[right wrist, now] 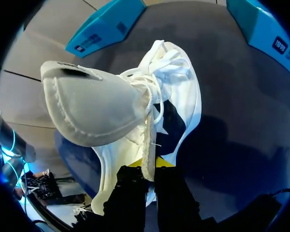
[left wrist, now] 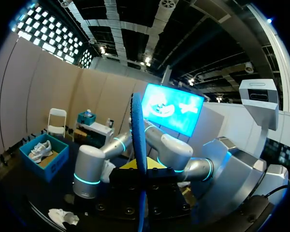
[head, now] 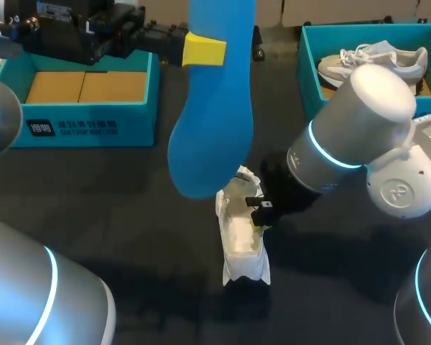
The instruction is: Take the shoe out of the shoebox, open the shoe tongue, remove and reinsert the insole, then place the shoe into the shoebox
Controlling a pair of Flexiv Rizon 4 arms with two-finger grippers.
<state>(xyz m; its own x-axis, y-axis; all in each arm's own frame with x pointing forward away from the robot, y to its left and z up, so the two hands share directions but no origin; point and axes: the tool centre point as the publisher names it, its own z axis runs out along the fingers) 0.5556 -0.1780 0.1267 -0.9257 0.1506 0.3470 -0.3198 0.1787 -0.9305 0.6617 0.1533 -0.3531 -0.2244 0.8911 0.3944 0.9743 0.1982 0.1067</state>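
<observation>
The left fingers (head: 203, 49) clamp the long blue foam insole (head: 212, 108), holding it upright above the dark table (head: 93, 194). At mid-table the white lace-up shoe (head: 243, 241) stands outside the far-left teal cardboard shoebox (head: 86, 115), with the right fingers (right wrist: 130, 191) pinched on its upper edge.

Right now the insole (head: 212, 122) looks smooth, matt foam; the shoe (head: 243, 237) is textured cloth; my right arm (head: 359, 122) gleams glossy; table (head: 115, 208) matt.
</observation>
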